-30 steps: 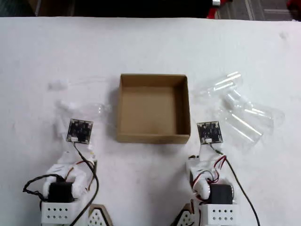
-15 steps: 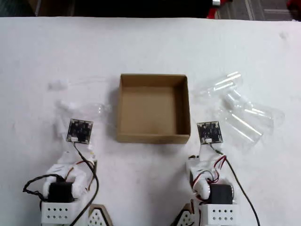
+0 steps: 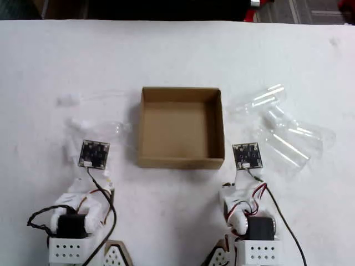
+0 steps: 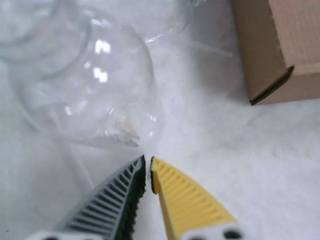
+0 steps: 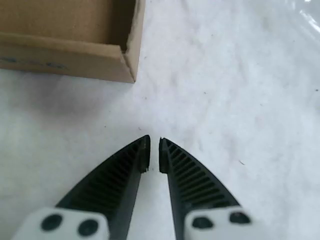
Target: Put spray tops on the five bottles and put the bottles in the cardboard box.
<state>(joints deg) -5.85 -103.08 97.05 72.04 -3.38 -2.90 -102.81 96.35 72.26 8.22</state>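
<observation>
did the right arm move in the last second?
No. In the high view the right arm keeps its place just off the cardboard box's near right corner.

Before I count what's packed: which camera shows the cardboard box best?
The high view: it looks down into the cardboard box, showing all four walls and the floor. The left wrist view catches one outer corner; the right wrist view, a corner and wall.
</observation>
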